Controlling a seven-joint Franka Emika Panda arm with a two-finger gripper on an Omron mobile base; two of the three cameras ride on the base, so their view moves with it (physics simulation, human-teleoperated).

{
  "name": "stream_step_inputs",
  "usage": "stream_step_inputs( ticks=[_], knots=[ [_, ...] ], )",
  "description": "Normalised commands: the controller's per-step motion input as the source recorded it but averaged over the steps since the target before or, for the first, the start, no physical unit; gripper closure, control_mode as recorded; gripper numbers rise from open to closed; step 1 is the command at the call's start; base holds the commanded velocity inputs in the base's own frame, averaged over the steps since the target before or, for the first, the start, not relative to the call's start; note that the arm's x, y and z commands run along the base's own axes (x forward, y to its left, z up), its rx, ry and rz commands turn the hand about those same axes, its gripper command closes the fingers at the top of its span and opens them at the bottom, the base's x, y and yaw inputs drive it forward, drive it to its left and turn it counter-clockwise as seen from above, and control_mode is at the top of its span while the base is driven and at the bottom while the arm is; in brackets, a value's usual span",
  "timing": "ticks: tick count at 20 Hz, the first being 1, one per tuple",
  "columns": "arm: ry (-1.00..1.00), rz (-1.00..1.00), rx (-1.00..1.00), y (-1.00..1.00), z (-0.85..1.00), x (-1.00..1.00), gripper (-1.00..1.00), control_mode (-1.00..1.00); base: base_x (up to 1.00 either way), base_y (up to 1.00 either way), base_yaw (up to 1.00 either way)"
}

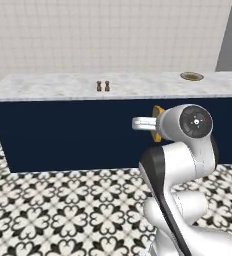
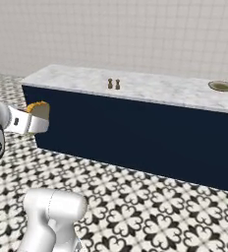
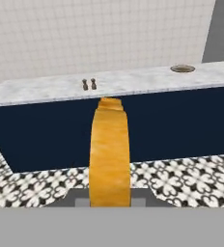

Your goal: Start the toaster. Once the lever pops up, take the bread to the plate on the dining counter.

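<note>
Gripping the bread (image 3: 109, 152) edge-on between the closed jaws of the gripper (image 2: 37, 119), with the slice's orange-brown crust rising straight up the middle of the hand view and poking out past the hand in both base views. Carrying it in mid-air above the patterned floor (image 1: 58, 210), well short of the dining counter (image 1: 113, 86) and higher than its marbled top, in front of the navy base. Facing that counter, with two small dark shakers (image 1: 103, 86) standing near the middle of the slab. Aiming, by all appearances, for the plate (image 1: 191, 76) lying far off toward the right end of the slab, well apart from the slice. Judging the toasting and lifting-out as done, since the bread is already in hand; leaving the approach, the carrying over the slab and the setting-down on the plate.
</note>
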Motion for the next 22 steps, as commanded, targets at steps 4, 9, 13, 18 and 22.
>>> stream_step_inputs(
  ticks=[4,9,13,18,22],
  knots=[
    [0.0,0.0,0.0,0.0,0.0,0.0,1.0,1.0,0.82,-1.0,-0.24],
    [0.0,0.0,0.0,0.0,0.0,0.0,1.0,1.0,0.87,-1.0,-0.14],
    [0.0,0.0,0.0,0.0,0.0,0.0,1.0,1.0,0.8,-1.0,-0.03],
    [0.0,0.0,0.0,0.0,0.0,0.0,1.0,1.0,0.38,-1.0,0.01],
    [0.0,0.0,0.0,0.0,0.0,0.0,1.0,1.0,0.67,-0.8,0.0]
  ],
)
